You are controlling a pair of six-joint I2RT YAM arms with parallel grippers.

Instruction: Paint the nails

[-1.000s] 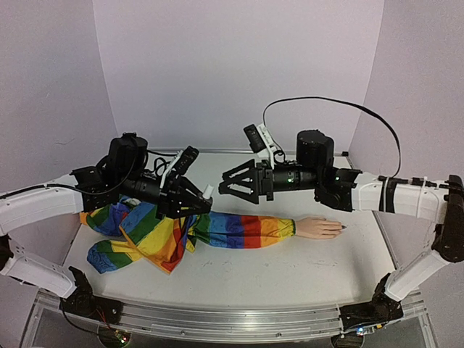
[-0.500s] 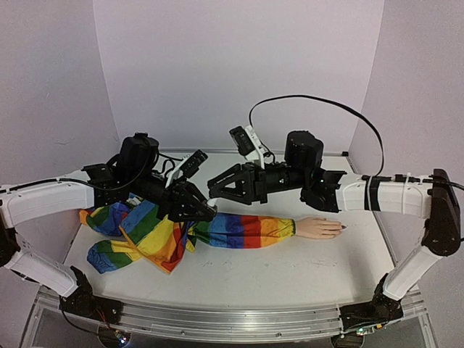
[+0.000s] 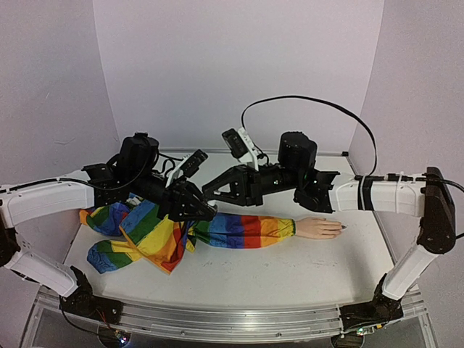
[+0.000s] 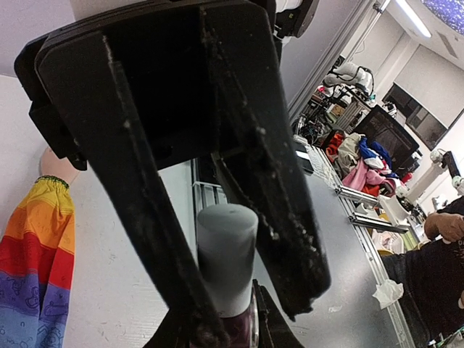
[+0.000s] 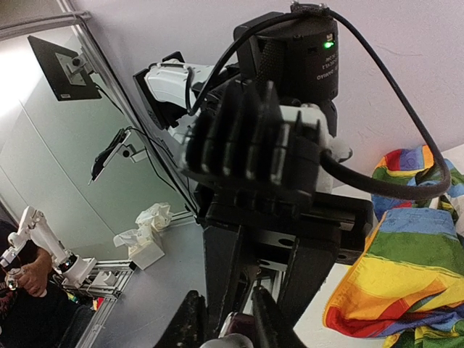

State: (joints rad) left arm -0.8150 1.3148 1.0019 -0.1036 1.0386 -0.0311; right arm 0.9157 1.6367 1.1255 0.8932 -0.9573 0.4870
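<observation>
With my left gripper [image 3: 206, 211] clamped on the polish bottle [image 4: 237, 328] above the rainbow sleeve [image 3: 246, 230], and my right gripper [image 3: 209, 191] spread apart around its cap [image 4: 226, 246], well away from the nails [image 3: 341, 229] at the far right, an off-centre squeeze could wrench the bottle loose and spill it.

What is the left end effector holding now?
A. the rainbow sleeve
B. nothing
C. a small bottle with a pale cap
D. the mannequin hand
C: in the left wrist view the left end effector grips a small bottle with a pale cap, while the mannequin hand lies far off to the right.
</observation>
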